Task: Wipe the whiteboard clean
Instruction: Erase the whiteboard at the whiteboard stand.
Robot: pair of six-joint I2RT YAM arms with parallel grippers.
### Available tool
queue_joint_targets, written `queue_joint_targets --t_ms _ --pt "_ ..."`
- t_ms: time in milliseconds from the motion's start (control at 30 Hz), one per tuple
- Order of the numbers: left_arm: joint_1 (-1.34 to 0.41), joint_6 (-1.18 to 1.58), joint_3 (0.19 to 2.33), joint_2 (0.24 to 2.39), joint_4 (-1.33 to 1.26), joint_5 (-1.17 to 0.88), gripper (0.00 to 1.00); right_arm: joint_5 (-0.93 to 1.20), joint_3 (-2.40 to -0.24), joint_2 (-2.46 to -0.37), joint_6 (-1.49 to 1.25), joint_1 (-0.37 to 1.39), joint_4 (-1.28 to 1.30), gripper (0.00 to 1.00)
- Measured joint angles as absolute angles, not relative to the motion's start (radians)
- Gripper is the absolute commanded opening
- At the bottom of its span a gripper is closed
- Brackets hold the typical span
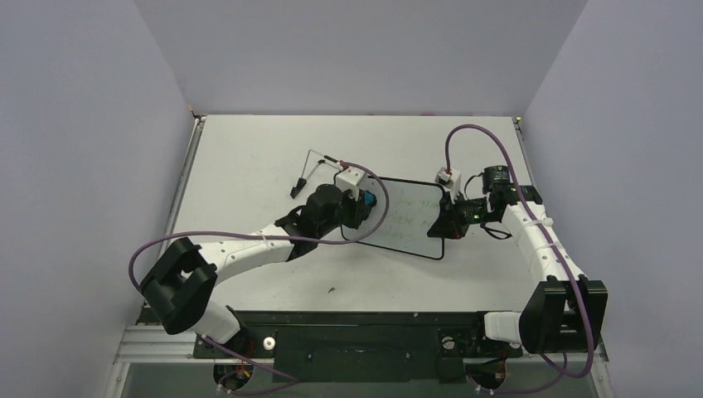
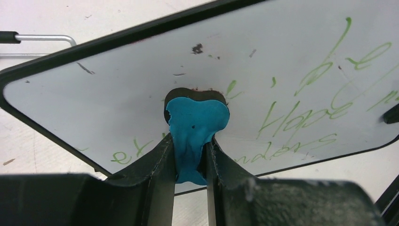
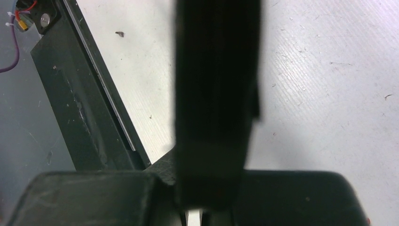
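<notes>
The whiteboard (image 1: 410, 220) is held up above mid-table, black-framed, with green handwriting on it. My left gripper (image 1: 363, 206) is shut on the small blue eraser (image 1: 368, 201) at the board's left part. In the left wrist view the eraser (image 2: 195, 125) is squeezed between my fingers (image 2: 160, 165) and its black felt face is pressed on the whiteboard (image 2: 117, 84); green words lie to its right and lower left. My right gripper (image 1: 443, 222) is shut on the board's right edge. In the right wrist view that edge (image 3: 214, 94) is a dark blurred bar between the jaws of my right gripper (image 3: 214, 197).
A thin wire stand (image 1: 313, 164) with black tips sticks out from behind the board's left end, also in the left wrist view (image 2: 42, 37). The black mounting rail (image 3: 70, 108) runs along the near edge. A small speck (image 1: 331, 290) lies in front of the board.
</notes>
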State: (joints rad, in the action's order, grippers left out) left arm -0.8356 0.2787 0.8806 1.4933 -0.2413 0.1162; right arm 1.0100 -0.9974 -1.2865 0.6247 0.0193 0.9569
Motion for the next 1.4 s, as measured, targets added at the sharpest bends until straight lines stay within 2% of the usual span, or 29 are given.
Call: queue_joint_targets --t_ms 267,667,933,1400 --pt "-0.897 0.232 0.847 1.491 -0.283 0.121 0.0 1.011 -0.997 -1.287 0.641 0.022 0.964 0.0" --pt "-0.862 0.281 0.882 1.493 -0.226 0.184 0.0 1.01 -0.997 -1.287 0.636 0.021 0.962 0.0" --pt "-0.929 0.229 0.88 1.502 -0.261 0.18 0.0 1.011 -0.997 -1.287 0.644 0.021 0.967 0.0" --pt "-0.844 0.319 0.868 1.477 -0.249 0.197 0.0 1.01 -0.997 -1.287 0.645 0.02 0.967 0.0"
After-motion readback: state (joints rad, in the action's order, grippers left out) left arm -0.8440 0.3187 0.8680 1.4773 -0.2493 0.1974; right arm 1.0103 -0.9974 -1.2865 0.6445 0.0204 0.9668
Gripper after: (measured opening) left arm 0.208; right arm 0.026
